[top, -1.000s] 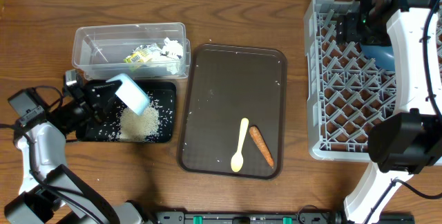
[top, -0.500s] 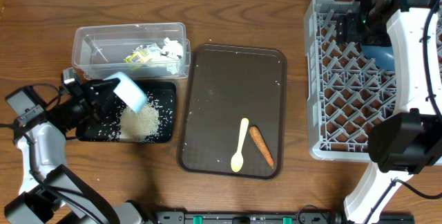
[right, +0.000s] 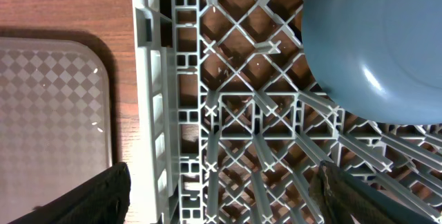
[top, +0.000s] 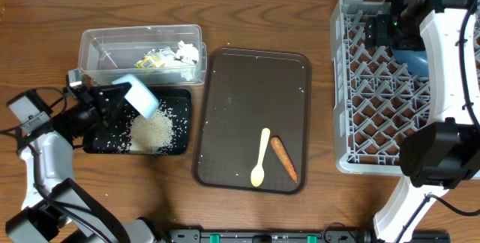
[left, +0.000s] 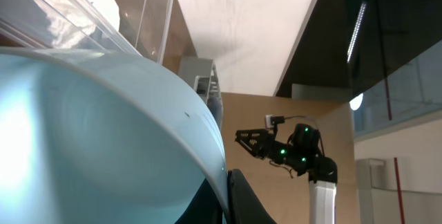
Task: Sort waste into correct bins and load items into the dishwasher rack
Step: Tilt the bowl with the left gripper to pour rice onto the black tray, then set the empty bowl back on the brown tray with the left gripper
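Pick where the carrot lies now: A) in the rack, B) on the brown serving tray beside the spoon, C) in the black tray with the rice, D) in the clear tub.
B: the carrot lies on the brown serving tray, just right of the pale yellow spoon.

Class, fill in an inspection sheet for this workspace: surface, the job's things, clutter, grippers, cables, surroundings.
Surface: wooden table; white specks on the brown serving tray.
Job's things: clear tub holds tissue and wrapper; rice lies piled in the black tray; spoon and carrot lie on the serving tray; dark blue dish sits in the rack.
Clutter: nothing seen.
Grippers: left gripper shut on the tilted light blue cup over the black tray; right gripper open above the rack.
Cables: black cable by the left arm.
Surroundings: ceiling light in the left wrist view.
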Robot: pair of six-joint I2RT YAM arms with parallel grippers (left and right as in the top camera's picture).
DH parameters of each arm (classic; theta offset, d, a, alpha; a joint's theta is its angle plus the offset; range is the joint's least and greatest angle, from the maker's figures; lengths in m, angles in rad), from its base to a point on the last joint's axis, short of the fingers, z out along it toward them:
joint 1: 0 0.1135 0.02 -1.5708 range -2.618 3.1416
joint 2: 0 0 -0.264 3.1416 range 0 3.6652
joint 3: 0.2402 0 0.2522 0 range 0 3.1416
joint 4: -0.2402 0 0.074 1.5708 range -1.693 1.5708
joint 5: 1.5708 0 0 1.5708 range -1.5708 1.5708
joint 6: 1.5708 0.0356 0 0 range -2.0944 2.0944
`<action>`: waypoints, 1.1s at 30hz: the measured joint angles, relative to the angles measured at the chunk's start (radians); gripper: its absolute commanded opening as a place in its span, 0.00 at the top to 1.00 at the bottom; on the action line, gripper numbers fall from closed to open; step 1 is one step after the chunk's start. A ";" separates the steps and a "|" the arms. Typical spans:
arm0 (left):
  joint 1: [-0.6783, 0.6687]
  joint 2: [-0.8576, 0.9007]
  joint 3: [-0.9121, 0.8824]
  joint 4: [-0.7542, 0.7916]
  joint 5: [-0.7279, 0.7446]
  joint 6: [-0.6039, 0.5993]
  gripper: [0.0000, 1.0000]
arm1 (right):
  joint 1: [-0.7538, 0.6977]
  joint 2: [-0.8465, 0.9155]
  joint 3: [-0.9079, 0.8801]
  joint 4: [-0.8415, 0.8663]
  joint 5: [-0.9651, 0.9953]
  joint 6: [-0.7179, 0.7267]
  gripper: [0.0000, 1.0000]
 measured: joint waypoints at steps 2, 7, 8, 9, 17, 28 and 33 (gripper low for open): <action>-0.031 -0.008 0.000 0.000 -0.017 0.000 0.94 | 0.000 0.000 0.000 0.000 0.000 0.000 0.16; -0.160 -0.087 0.000 0.000 -0.125 0.000 0.94 | 0.000 0.000 0.000 0.000 0.000 0.000 0.16; -0.189 -0.108 0.000 0.000 -0.151 0.000 0.94 | 0.000 0.000 0.000 0.000 0.000 0.000 0.16; -0.233 -0.135 0.000 0.000 -0.195 0.000 0.94 | 0.000 0.000 0.000 0.000 0.000 0.000 0.16; -0.572 -0.221 0.003 0.009 -0.646 0.000 0.94 | 0.000 0.000 0.000 0.001 0.000 -0.001 0.15; -1.023 -0.117 0.008 0.227 -1.218 0.072 0.94 | 0.000 0.000 0.000 0.001 -0.002 -0.001 0.15; -1.133 0.008 0.012 0.399 -1.310 0.084 0.94 | 0.000 0.000 0.000 0.001 -0.004 -0.001 0.15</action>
